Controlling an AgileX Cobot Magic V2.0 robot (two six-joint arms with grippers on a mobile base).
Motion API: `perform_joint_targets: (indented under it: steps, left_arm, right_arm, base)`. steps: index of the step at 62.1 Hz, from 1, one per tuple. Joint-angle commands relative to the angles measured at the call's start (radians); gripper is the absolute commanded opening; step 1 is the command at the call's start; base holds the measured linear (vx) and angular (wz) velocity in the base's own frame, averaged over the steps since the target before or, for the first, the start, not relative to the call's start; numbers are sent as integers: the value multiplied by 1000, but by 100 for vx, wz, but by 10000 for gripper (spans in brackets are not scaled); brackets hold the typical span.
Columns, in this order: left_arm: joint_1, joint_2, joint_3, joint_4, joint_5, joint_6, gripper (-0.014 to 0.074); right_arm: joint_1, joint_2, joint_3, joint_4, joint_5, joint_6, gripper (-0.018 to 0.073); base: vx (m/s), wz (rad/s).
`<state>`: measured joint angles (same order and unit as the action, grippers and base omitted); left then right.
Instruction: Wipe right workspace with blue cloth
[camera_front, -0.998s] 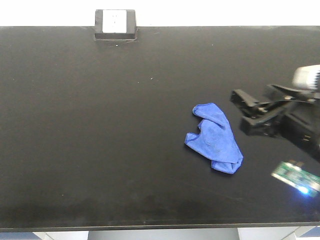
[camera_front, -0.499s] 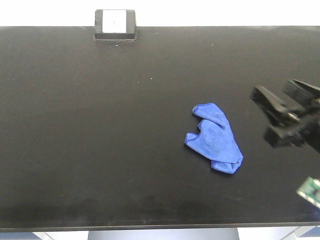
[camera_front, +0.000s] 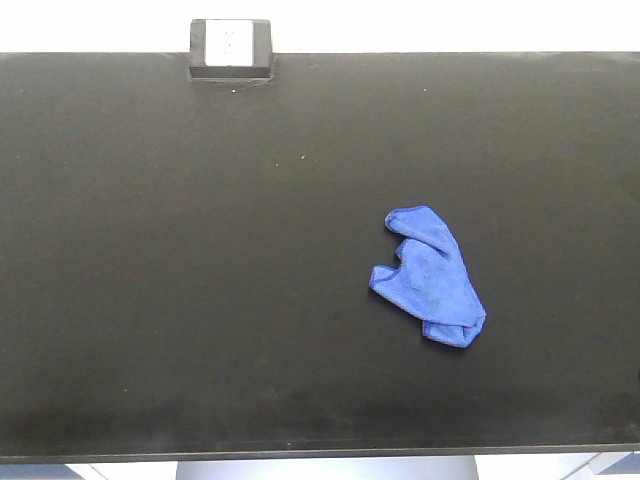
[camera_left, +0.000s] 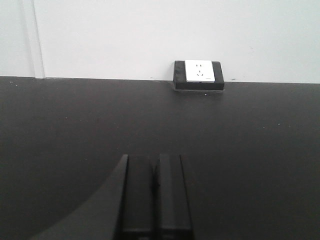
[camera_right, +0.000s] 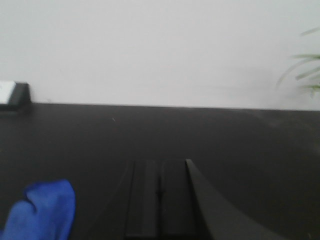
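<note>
Even, bright overhead light; front view was sharp, white wall (camera_front: 450, 25) overexposed. Black benchtop (camera_front: 150, 250) showed faint sheen, hazy smudges along its near edge. Right wrist view was soft, blue cloth (camera_right: 42, 212) and plant leaves (camera_right: 305, 67) blurred. Left wrist view was crisper.

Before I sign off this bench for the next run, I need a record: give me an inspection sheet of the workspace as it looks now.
Surface: black benchtop, matte, with a few pale specks; no spills seen.
Job's things: blue cloth lies crumpled right of centre, flat on the benchtop, held by nothing.
Clutter: nothing seen besides the cloth.
Claws: left claw shut, high over bare benchtop; right claw shut, high over the bench, with the cloth to its left and not touching it. Neither shows in the front view.
Cables: nothing seen.
Surroundings: small black box with a white socket face at the back edge; plain white wall behind; blurred green plant leaves at far right.
</note>
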<state>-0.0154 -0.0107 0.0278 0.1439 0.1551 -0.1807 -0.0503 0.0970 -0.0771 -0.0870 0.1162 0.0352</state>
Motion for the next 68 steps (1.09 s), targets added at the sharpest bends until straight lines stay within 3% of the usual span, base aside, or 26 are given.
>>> perform_joint_targets:
  steps: [1,6,14,68]
  left_arm:
    - [5,-16,31,1,-80,-8,-6]
    - [5,-16,31,1,-80,-8,-6]
    - [5,-16,31,1,-78,-8,-6]
    - [5,-16,31,1,-78,-8,-6]
  right_arm:
    - [-4,-72,51,-3,-71,-5,-11]
    - [13,-121,134,24,-131,-5,-11]
    - [46,-109,127,51,-56,-1,-9]
    - [42,-109,127,57,-23,-1,-8]
  base:
    - [0,0]
    - [0,0]
    - [0,0]
    - [0,0]
